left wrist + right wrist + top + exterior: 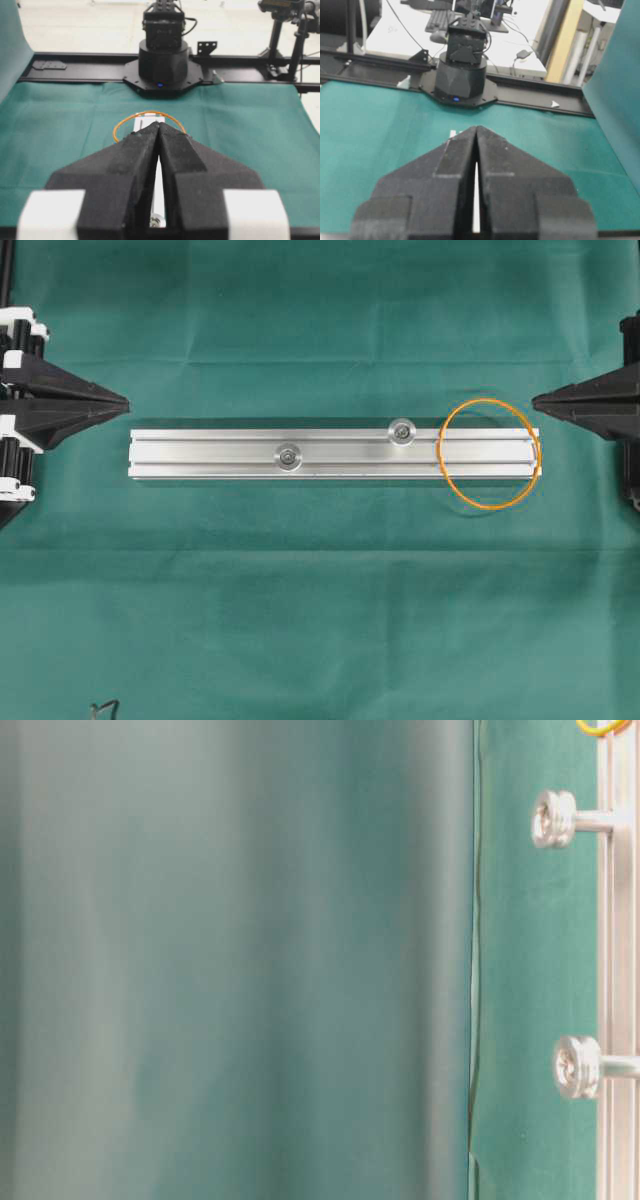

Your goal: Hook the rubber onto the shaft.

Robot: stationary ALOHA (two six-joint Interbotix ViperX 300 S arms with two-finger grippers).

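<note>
The left gripper fingers are together, tips meeting, holding nothing. The right gripper fingers are likewise together and hold nothing. The rubber lies flat across the end of the rail nearest the right fingers, overhanging both rail edges. Two shafts stand on the rail between both finger sets, apart from the rubber. The rail rests on the green surface.

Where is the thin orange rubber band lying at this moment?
In the overhead view the thin orange rubber band lies loose across the right end of the silver aluminium rail, right of both pulleys, near the shut right gripper.
</note>
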